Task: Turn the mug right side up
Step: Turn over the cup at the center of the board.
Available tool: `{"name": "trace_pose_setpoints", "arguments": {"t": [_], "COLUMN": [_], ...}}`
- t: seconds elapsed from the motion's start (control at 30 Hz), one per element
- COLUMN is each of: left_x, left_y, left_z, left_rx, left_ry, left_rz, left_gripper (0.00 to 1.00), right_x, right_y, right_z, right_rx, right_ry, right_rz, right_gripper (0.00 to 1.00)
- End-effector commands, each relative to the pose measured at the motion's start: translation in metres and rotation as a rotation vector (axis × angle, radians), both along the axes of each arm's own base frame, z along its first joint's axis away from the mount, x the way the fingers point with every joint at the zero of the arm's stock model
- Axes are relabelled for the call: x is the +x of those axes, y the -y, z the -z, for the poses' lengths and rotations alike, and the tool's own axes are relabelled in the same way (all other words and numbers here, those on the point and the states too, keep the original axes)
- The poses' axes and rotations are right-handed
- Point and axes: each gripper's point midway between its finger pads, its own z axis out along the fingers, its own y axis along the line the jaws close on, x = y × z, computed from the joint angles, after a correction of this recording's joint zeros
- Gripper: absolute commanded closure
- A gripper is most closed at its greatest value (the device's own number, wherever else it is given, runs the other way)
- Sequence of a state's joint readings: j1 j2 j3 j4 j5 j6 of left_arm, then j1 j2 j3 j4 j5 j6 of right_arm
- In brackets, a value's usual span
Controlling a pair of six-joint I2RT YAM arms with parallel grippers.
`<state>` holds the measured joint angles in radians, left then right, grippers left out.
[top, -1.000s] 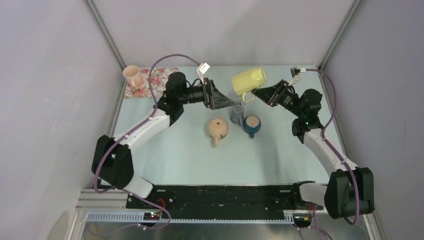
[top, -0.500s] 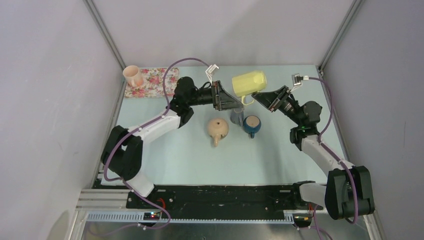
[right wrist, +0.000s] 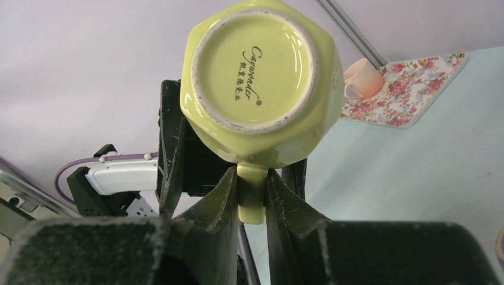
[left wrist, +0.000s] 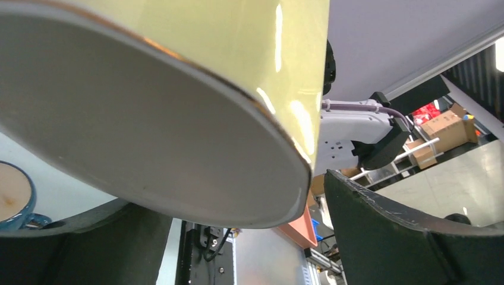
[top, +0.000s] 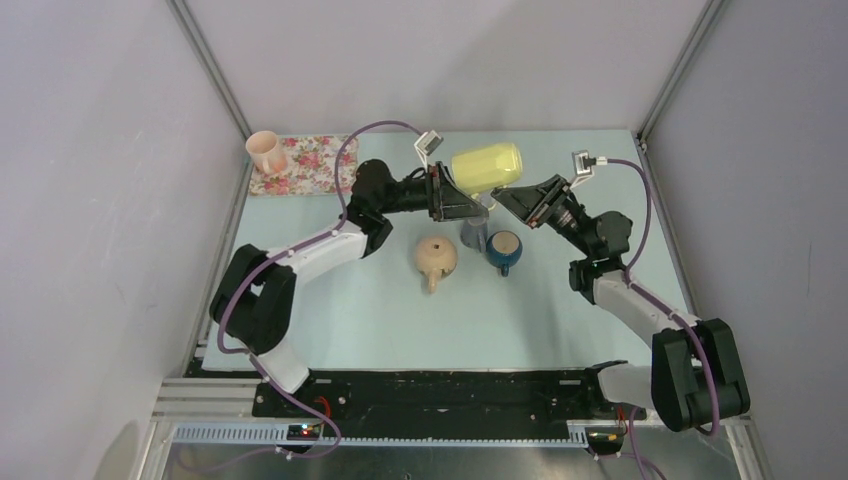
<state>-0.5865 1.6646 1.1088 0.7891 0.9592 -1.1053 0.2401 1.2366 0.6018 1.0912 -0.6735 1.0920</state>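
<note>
1. Right wrist view alone: the base of the glossy yellow-green ceramic mug is seen square-on, with a maker's mark printed on it. Its handle is pinched between the closed-in fingers of the right gripper.
2. Left wrist view alone: the mug's mouth is turned toward the left gripper, and its inside looks pale grey. The jaws are spread wide to either side of the rim; contact cannot be told.
3. Top view: the mug is held on its side in the air between the two grippers, base toward the right one.
4. Beneath the grippers a grey-blue tumbler and a dark blue mug are noted, the latter mouth-up with a tan interior. A tan ceramic teapot sits on the left gripper's side.
5. Behind the left arm, a pink cup stands on a floral cloth.
6. Pale blue-green tabletop; lilac-grey walls.
</note>
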Motion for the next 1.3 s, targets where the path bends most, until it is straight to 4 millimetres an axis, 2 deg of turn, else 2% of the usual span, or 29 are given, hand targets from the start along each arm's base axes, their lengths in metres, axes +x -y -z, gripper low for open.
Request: {"name": "trace_pose_setpoints", "arguments": {"t": [0.0, 0.17, 0.4, 0.6, 0.77, 0.83, 1.13, 1.27], "left_x": [-0.019, -0.029, -0.035, -0.036, -0.036, -0.036, -0.034, -0.03], "left_y": [-0.001, -0.008, -0.012, -0.015, -0.015, -0.015, -0.017, -0.018], "left_z": [-0.026, -0.045, -0.053, -0.056, -0.057, -0.056, -0.056, -0.055], "left_rx": [-0.097, -0.18, -0.212, -0.229, -0.244, -0.246, -0.247, -0.248], "left_ry": [0.061, 0.085, 0.105, 0.118, 0.131, 0.134, 0.14, 0.139], "left_rz": [0.066, 0.093, 0.094, 0.084, 0.07, 0.067, 0.058, 0.046], "left_gripper": [0.07, 0.17, 0.29, 0.33, 0.29, 0.32, 0.63, 0.82], "right_x": [-0.01, -0.003, -0.003, -0.008, -0.011, -0.012, -0.009, -0.008], "right_y": [-0.004, -0.007, -0.015, -0.029, -0.039, -0.041, -0.041, -0.04], "right_z": [-0.02, -0.009, 0.004, 0.013, 0.02, 0.021, 0.027, 0.028], "right_rx": [0.018, 0.0, -0.017, -0.024, -0.022, -0.019, -0.017, -0.021], "right_ry": [0.16, 0.144, 0.125, 0.111, 0.072, 0.065, 0.035, 0.033], "right_rz": [0.002, 0.01, 0.009, -0.026, -0.039, -0.044, -0.034, -0.028], "right_gripper": [1.0, 1.0, 1.0, 1.0, 1.0, 1.0, 1.0, 1.0]}}
